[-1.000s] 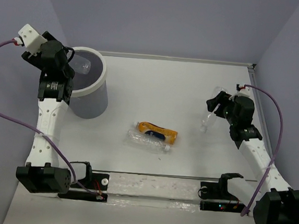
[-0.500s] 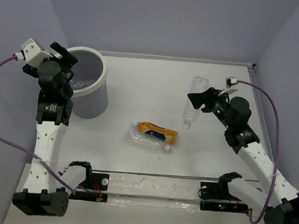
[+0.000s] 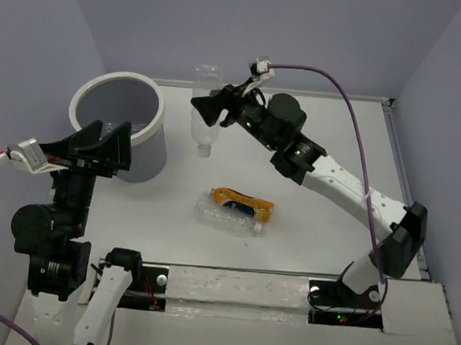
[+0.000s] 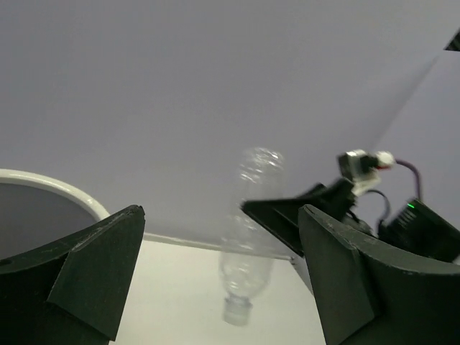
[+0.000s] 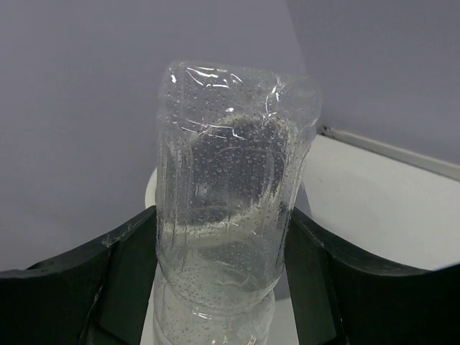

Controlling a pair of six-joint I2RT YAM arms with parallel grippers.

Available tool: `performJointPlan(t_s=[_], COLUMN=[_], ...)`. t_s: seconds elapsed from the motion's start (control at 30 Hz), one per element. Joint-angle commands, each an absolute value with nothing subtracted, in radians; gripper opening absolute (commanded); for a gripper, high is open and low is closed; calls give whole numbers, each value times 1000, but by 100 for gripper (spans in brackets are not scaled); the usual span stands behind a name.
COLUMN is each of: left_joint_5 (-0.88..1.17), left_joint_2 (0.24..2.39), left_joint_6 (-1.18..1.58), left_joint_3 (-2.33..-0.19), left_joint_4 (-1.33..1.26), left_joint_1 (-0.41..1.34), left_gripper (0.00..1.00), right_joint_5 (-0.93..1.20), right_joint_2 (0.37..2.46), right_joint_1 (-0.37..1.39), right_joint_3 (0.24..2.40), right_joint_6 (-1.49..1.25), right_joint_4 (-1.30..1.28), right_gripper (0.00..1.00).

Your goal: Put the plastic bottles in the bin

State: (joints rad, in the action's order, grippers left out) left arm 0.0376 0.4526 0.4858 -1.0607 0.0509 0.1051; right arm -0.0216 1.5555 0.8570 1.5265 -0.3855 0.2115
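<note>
Now that the left tool (image 3: 113, 150) has let go above the bin (image 3: 77, 102), it sits pulled back on the bin's near side, jaws spread wide and empty. A second ago it held a clear bottle over the white rim. That bottle is gone from its grip, and I judge it fell inside, as I can make out clear plastic in the bin's shadowed interior.

Meanwhile the right arm has swung from the far right of the worktop (image 3: 314, 236) across to the back left. The right tool (image 3: 208, 110) grips a clear ribbed bottle (image 5: 230, 180) around its body, neck pointing down. It is raised above the worktop just to the right of the bin, not yet over its mouth.

Two more lie near the middle of the worktop: an orange bottle (image 3: 244, 199) and a second clear bottle (image 3: 228, 218) touching it on the near side.

As I read it, one bottle is delivered, one is nearly there and two remain. The held bottle needs carrying leftward over the rim before release.
</note>
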Motion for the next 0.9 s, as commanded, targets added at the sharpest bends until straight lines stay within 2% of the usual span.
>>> performJointPlan(t_s=[0.0, 0.03, 0.13, 0.3, 0.4, 0.5, 0.57, 0.6, 0.63, 0.73, 0.87], left_joint_5=[222, 259, 311, 252, 235, 189, 155, 149, 143, 141, 153], left_joint_2=[364, 359, 328, 281, 270, 265, 264, 264, 264, 267, 287], left_joint_6=[517, 512, 496, 469, 453, 431, 416, 411, 405, 406, 434], left_joint_3=[-1077, -1077, -1055, -971, -944, -940, -939, -937, -937, -937, -928], left_joint_4=[35, 29, 8, 8, 11, 23, 32, 34, 34, 34, 25], left_joint_1=[139, 168, 222, 285, 324, 353, 367, 376, 379, 384, 385], left_gripper=[98, 98, 97, 97, 97, 97, 96, 97, 96, 96, 96], right_joint_5=[-41, -35, -67, -104, -120, -124, -104, -85, -74, -39, -11], right_joint_2=[1739, 1785, 1966, 2314, 2433, 2493, 2511, 2516, 2522, 2508, 2392], right_joint_1=[894, 905, 948, 957, 966, 966, 976, 989, 1000, 1000, 1000], right_joint_3=[1780, 1899, 2079, 2533, 2660, 2637, 2629, 2629, 2647, 2654, 2545], right_joint_6=[-336, -328, -246, -209, -203, -195, -178, -143, -118, -72, -72], right_joint_4=[319, 318, 336, 345, 411, 506, 521, 526, 517, 477, 457], right_gripper=[42, 42, 42, 40, 36, 36, 42, 49, 65, 88, 92])
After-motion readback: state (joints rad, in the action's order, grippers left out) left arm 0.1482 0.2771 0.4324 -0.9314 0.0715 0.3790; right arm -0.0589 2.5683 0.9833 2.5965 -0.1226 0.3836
